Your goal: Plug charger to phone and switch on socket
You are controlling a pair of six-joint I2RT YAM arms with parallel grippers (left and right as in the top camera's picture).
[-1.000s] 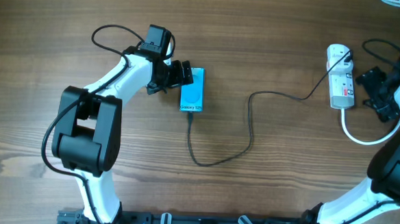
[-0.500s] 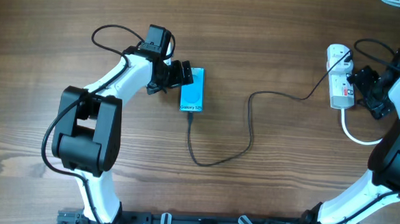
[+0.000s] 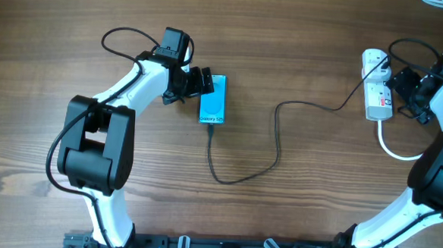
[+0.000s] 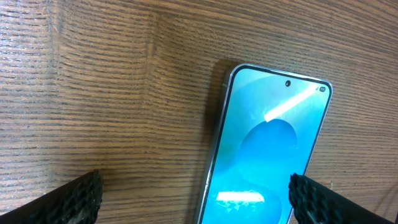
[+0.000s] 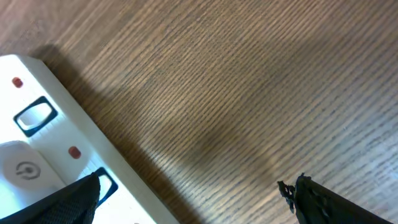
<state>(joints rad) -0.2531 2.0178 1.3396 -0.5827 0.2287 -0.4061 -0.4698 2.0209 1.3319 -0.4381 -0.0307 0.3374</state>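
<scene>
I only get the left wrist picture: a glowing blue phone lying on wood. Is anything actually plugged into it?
Observer: From overhead, the thin black charger reaches the phone at the end with the black text. I cannot tell if it is fully seated.
Operator: Where does that cable lead?
Observer: It loops rightward to the socket, a white strip with red switch marks.
Operator: Is anything near that strip?
Observer: The right end effector is close beside it, jaws open, holding nothing.

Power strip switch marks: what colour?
Red marks on the white power strip; clearest in right wrist view.
</scene>
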